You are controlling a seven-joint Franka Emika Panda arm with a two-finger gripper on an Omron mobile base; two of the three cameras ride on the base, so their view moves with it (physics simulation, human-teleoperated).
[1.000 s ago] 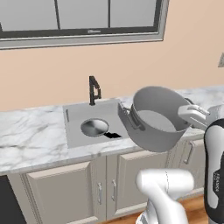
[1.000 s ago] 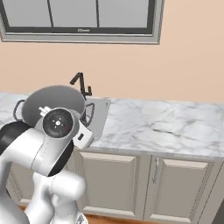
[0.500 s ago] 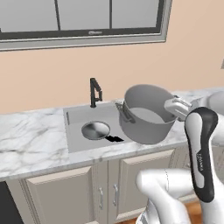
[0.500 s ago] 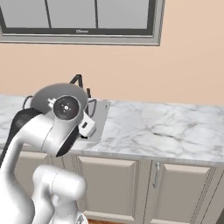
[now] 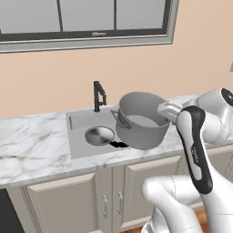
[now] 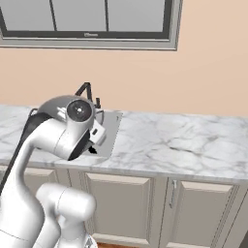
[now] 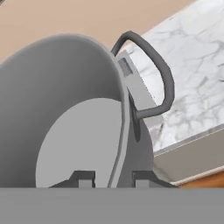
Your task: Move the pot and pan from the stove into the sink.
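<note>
Hand view: gripper (image 7: 112,177) clamps the stockpot (image 7: 65,113) wall, one finger inside, one outside; pot mouth faces the camera, loop handle at 2 o'clock.

peach wall (image 5: 59,77) at twelve o'clock, dark-framed window (image 5: 86,18) above it; white marble counter (image 6: 184,143) at three o'clock, beige panelled cabinets (image 6: 121,206) at six o'clock.
</note>
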